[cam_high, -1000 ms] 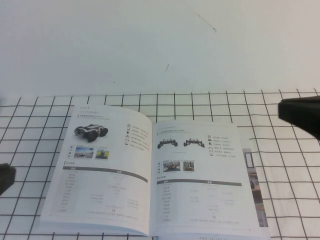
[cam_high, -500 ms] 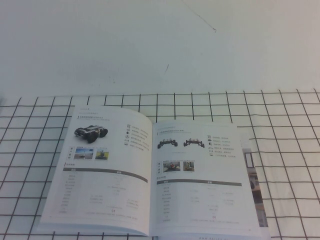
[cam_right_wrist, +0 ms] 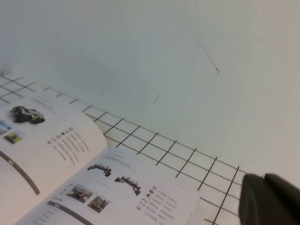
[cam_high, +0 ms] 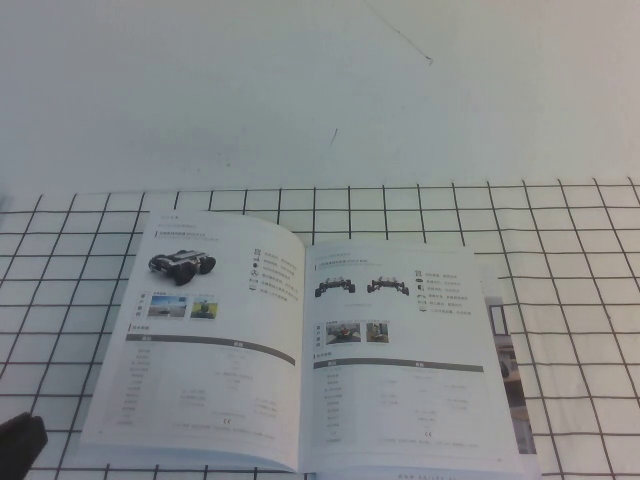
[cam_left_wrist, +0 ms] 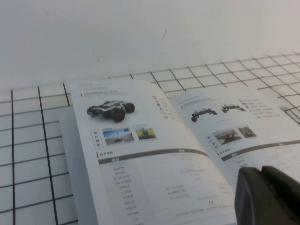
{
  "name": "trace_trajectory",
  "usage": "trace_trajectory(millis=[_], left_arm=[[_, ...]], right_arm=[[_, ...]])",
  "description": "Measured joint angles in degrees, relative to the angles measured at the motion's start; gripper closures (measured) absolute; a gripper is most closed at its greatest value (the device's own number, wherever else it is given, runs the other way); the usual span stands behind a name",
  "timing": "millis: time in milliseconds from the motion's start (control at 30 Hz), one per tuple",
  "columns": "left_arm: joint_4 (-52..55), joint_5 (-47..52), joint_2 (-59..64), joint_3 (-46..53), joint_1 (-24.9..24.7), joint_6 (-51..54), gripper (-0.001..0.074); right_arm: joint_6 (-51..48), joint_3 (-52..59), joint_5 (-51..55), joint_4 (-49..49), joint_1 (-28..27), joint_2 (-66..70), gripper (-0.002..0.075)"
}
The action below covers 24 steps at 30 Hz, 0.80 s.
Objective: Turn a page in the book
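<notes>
The book (cam_high: pixel 300 350) lies open and flat on the grid mat. The page (cam_high: pixel 200 350) is its left-hand leaf and shows one dark wheeled robot photo above a table; it also shows in the left wrist view (cam_left_wrist: pixel 140 164). The right-hand leaf (cam_high: pixel 400 360) shows two small vehicles in a row. My left gripper (cam_high: pixel 20 440) is a dark shape at the near left corner, off the book's near left edge; its fingers are shut and empty (cam_left_wrist: pixel 261 169). My right gripper (cam_right_wrist: pixel 263 177) is out of the high view, shut and empty, raised over the mat on the book's right side.
A white mat with a black grid (cam_high: pixel 580 300) covers the near table. Plain white wall rises beyond it. A strip of a lower leaf with photos (cam_high: pixel 508 360) sticks out past the book's right edge.
The right gripper left the high view's right edge. The left gripper left the left edge, then came back in at the near left corner. The book has not moved.
</notes>
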Motion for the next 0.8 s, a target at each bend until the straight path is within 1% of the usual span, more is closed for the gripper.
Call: trace_trajectory(millis=[100,233,500,800], left_arm=[[0.0,-0.32,0.0,1.85,0.0,0.02,0.0739],[0.0,-0.22,0.0,1.99,0.0,0.02,0.0739],[0.0,-0.3,0.0,2.12,0.0,0.02,0.0739],[0.0,-0.3,0.0,2.24,0.0,-0.81,0.0739]], right_arm=[[0.0,0.62,0.71,0.0,0.0,0.0,0.0724],[0.21,0.72,4.08,0.0,0.0,0.0,0.0724],[1.47,0.94,11.73,5.7,0.0,0.0,0.0724],[1.58,0.94,13.92,6.49,0.0,0.0,0.0724]])
